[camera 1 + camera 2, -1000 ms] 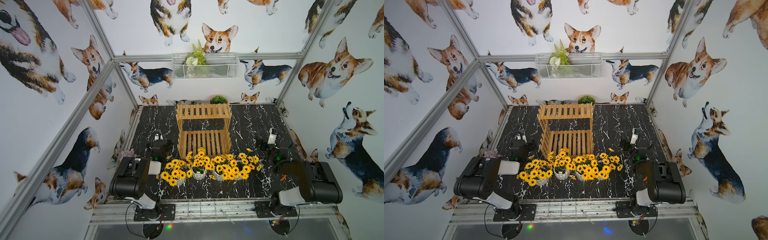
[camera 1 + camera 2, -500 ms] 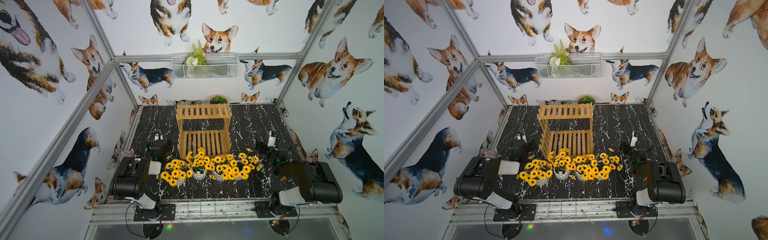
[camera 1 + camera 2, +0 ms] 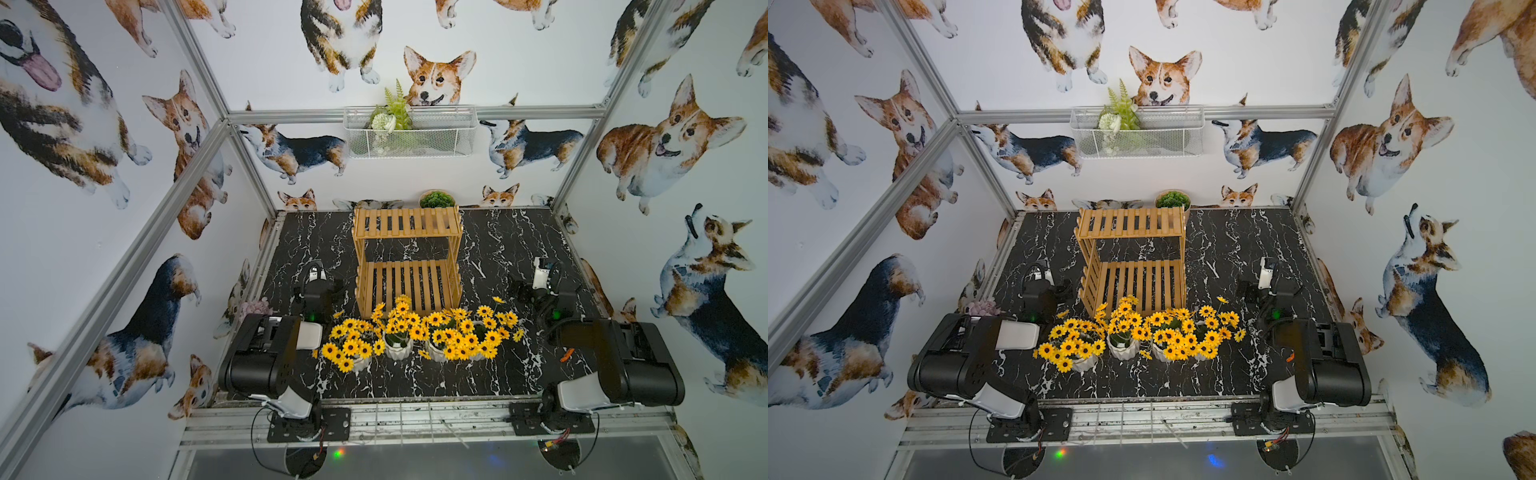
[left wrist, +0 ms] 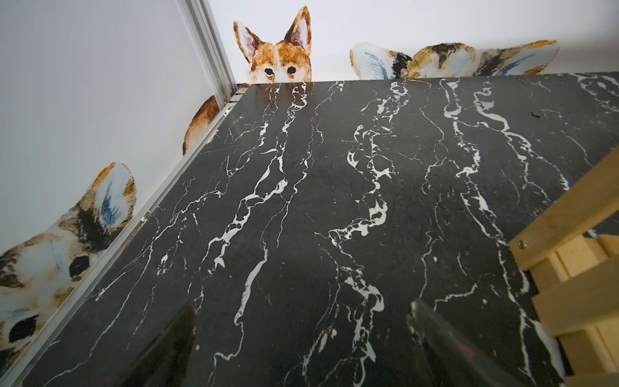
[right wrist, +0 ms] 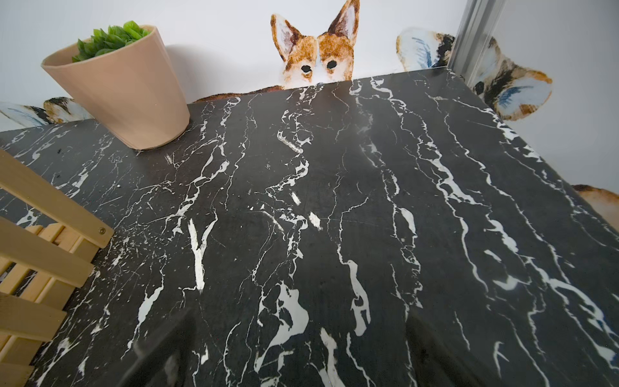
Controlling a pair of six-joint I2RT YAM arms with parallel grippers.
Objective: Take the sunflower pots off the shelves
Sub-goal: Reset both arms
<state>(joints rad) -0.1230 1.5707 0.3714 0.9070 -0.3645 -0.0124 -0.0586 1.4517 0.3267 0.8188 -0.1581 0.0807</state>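
Several sunflower pots (image 3: 399,336) (image 3: 1123,332), white ribbed with yellow blooms, stand in a row on the black marble table in front of the shelves (image 3: 407,222) (image 3: 1131,222). Both wooden tiers are bare. My left gripper (image 3: 318,270) (image 4: 301,341) rests low to the left of the rack, open, with only marble between its fingers (image 4: 174,338). My right gripper (image 3: 540,272) (image 5: 301,351) sits to the right of the rack, open and holding nothing. A corner of the shelves (image 4: 569,268) (image 5: 40,254) shows in each wrist view.
A beige bowl of green foliage (image 3: 436,199) (image 5: 124,87) stands behind the rack at the back wall. A white wire basket (image 3: 409,141) with a fern hangs on the back wall. A pink plant (image 3: 253,309) lies at the table's left edge.
The right wrist has shifted a little beside the rack. The pots, the shelves and the left arm have not moved.
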